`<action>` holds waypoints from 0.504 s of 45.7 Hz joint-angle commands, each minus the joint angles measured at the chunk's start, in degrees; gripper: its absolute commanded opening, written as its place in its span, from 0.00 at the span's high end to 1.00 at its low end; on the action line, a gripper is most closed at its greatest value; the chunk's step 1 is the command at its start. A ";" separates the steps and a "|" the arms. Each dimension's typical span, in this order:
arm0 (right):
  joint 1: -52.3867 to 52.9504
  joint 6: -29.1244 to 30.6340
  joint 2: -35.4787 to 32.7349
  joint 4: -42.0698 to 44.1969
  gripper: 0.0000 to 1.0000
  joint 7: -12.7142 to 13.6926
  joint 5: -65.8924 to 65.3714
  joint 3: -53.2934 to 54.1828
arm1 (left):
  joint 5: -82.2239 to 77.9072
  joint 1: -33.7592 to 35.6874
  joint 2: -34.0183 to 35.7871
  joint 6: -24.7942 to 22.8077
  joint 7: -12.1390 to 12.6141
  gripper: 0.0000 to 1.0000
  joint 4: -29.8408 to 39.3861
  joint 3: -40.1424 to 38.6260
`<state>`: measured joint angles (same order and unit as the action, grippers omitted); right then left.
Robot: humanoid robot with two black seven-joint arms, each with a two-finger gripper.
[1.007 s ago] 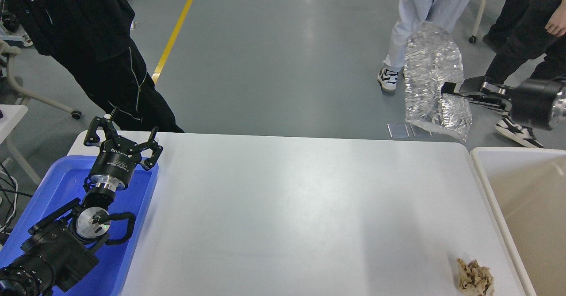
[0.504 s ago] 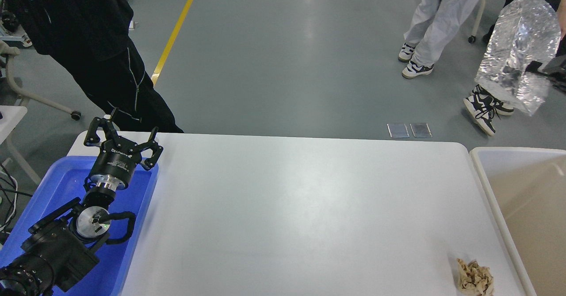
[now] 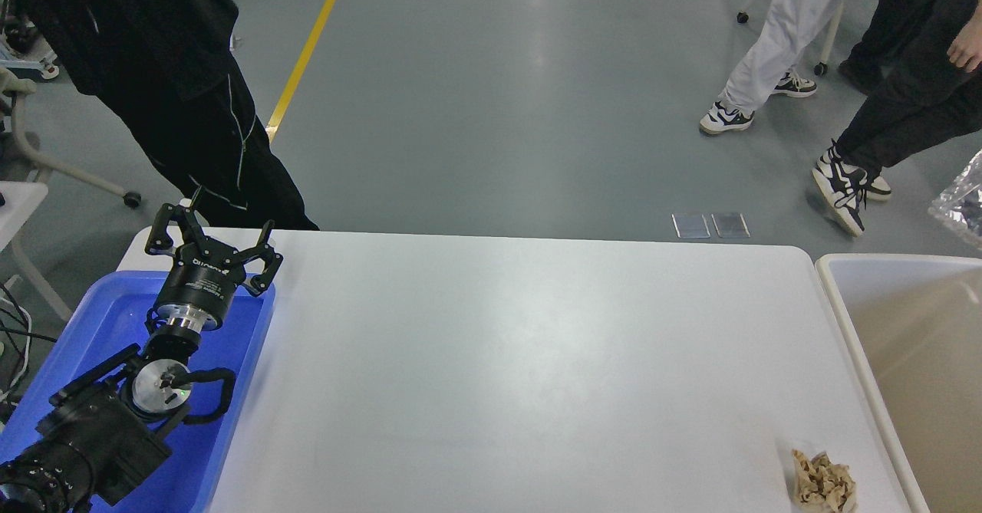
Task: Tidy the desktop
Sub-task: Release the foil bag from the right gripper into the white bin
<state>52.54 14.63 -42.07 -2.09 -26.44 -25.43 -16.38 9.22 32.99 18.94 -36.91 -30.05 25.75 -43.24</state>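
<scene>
The white desktop [image 3: 522,360] fills the middle of the head view. A crumpled brown paper wad [image 3: 824,482] lies on it near the front right corner. My left gripper [image 3: 212,238] is open and empty, held above the far end of the blue tray [image 3: 84,329] at the desktop's left edge. My right gripper is out of view. Only a corner of a crinkled silver foil bag [image 3: 963,202] shows at the right edge, above the beige bin [image 3: 844,298]; what holds it is hidden.
The white-rimmed beige bin stands against the desktop's right side. A person in black [image 3: 176,91] stands behind the far left corner. Two more people [image 3: 882,99] stand on the grey floor at the far right.
The silver foil bag and my right arm have swung right, almost wholly out of view. The people at the far right have shifted. My left arm has not moved.
</scene>
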 commanded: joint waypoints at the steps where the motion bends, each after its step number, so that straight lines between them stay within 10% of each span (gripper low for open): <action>1: -6.57 -0.48 4.01 4.90 1.00 10.87 0.82 1.08 | 0.01 0.06 0.04 -0.01 -0.01 0.00 0.00 0.00; 12: -10.43 -1.18 5.68 4.90 1.00 19.49 1.96 5.65 | 0.01 -0.03 0.04 -0.01 -0.01 0.00 0.00 0.00; 23: -13.42 -3.64 8.67 4.82 1.00 22.57 4.33 5.74 | 0.01 -0.03 0.04 -0.01 -0.01 0.00 0.00 0.00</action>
<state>42.44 12.81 -36.21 2.33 -8.35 -23.22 -11.64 9.22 32.98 18.94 -36.91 -30.05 25.75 -43.24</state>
